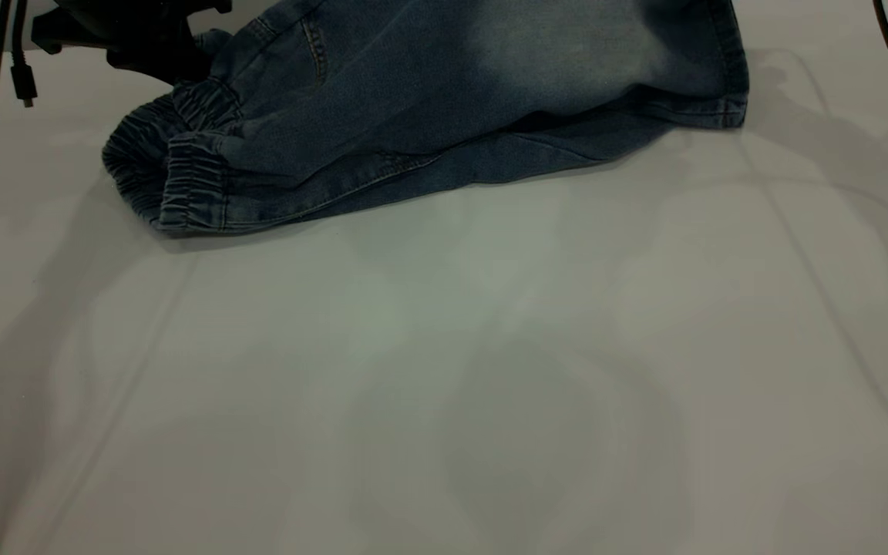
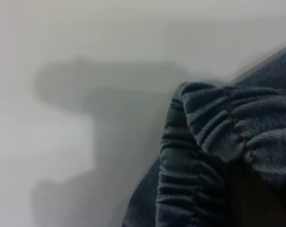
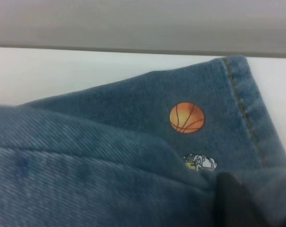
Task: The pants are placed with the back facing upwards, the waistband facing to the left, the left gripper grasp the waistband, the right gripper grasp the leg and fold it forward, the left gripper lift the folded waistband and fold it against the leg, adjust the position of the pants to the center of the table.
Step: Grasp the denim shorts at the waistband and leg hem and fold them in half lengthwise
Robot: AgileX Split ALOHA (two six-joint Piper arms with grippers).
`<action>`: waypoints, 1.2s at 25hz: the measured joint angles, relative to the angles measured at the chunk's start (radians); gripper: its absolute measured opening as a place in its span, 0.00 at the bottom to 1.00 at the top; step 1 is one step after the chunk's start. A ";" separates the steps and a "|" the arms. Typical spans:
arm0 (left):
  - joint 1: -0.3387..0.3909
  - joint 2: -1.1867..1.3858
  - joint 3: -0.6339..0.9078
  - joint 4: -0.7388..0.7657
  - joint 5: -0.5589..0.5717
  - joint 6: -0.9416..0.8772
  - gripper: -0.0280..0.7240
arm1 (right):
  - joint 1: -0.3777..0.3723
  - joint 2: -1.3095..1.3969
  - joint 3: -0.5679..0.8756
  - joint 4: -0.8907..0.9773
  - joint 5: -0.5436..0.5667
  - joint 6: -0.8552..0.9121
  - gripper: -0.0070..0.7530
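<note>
the pants [image 1: 444,92] are seen at the far edge of the bench [image 1: 444,370], partly lifted and doubled lengthwise, with the waistband [image 1: 182,146] toward the left and the hem toward the right. the left tool [image 1: 132,38] is visible as a dark shape at the top left, right against the gathered waistband; the waistband appears to be held up by it, but how its jaws stand cannot be told. the right tool [image 3: 232,201] shows only as a dark tip in its own wrist view, pressed against the denim just beside the basketball print [image 3: 187,117]; whether it is clamped on the cloth cannot be told either.

the step in hand is judged to be the forward fold of the leg [image 1: 567,54]. for it to be done well, both ends should be carried at an even height and pace, so that the fold line stays straight, and the top layer should be laid down with hem on hem before anything is released. the cloth should be kept taut between the tools, not dragged.

the denim is soft, medium-weight, with a fine diagonal weave and a pale faded patch; it drapes rather than stands. the waistband is elastic and closely ruched, thick and bulky to hold. the hem is single-stitched. the bench is smooth, matte and pale.
</note>
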 joint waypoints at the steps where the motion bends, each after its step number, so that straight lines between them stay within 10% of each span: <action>1: 0.000 0.000 0.000 0.001 0.000 0.000 0.13 | 0.000 0.000 0.000 -0.001 0.000 0.000 0.27; 10: 0.000 -0.003 0.000 0.003 -0.001 0.035 0.22 | 0.000 0.001 0.000 -0.002 0.002 0.024 0.73; 20: 0.000 -0.003 0.000 -0.003 -0.080 0.045 0.75 | 0.000 0.001 0.000 0.001 0.019 0.042 0.76; 30: 0.000 -0.059 -0.105 0.004 0.101 0.045 0.81 | 0.000 -0.042 0.000 -0.030 0.074 0.047 0.76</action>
